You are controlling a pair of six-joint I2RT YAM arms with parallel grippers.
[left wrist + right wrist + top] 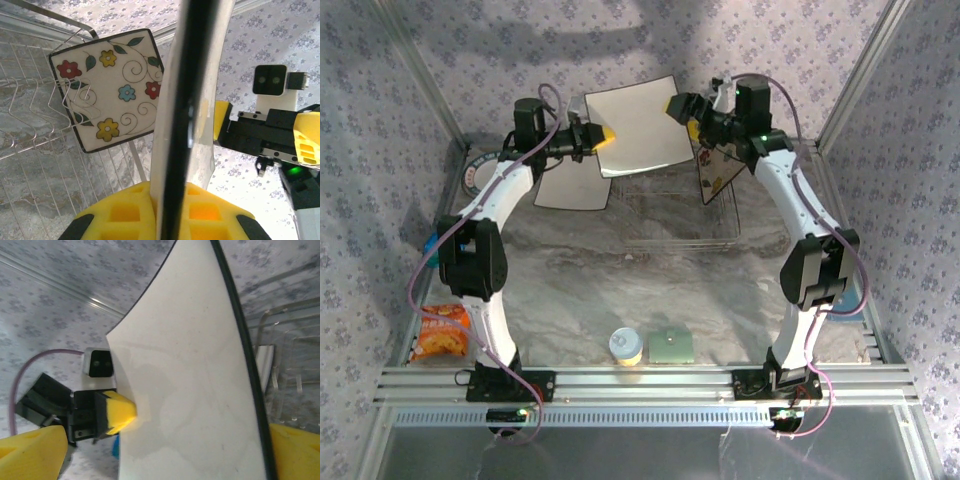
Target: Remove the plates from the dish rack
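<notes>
Status chk: unloading in progress.

- Left claw (pixel 595 137) is gripping the plain cream plate (pixel 638 125) by its left edge, fingers closed tight on the rim. Plate is hanging in air over the rack's (pixel 680 228) far-left corner, clear of the wires.
- Right claw (pixel 682 108) is standing wide open at that plate's right corner. Rt wrist view is showing the plate between the fingers w/ a gap, no pinch. Judging left alone is carrying it.
- Flower plate (pixel 107 95) is standing upright in the dividers at the rack's right end. I'm seeing no other plate in the slots.
- Second cream plate (pixel 570 186) is lying flat on the table (pixel 580 290), just left of the rack, under the left arm.
- Round plate (pixel 472 172), teal rim, is sitting near the table's far-left corner, partly hidden by the arm. Can't tell if one or a stack.

Est: looking past halfway.
- Out: 2nd cream + round.
- In transit: plain cream, needing a set-down.
- Remaining: flower plate, waiting in the rack.
</notes>
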